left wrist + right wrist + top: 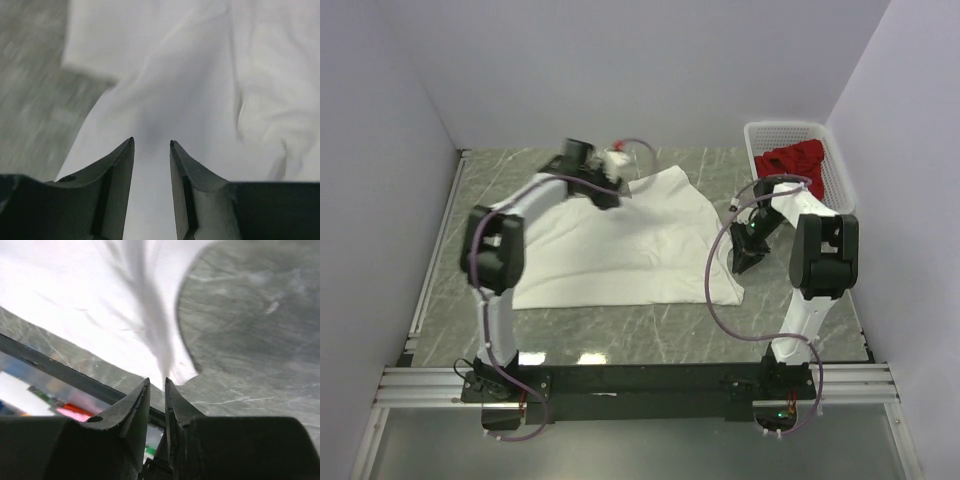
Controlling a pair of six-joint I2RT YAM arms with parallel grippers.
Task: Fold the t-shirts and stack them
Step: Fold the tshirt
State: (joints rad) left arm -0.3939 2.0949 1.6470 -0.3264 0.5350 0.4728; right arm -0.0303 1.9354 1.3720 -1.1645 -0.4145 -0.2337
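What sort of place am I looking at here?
Probably a lab test cell for robots, not a home: plain white walls box in a marble-patterned table, a left arm and right arm are bolted at its near edge, and a white t-shirt and basket serve as practice laundry.

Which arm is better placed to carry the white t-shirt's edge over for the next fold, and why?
Probably right. The right gripper is right by the white t-shirt's right edge, nearly closed, with no cloth between its tips. The left gripper hangs open over the shirt's far part, holding nothing.
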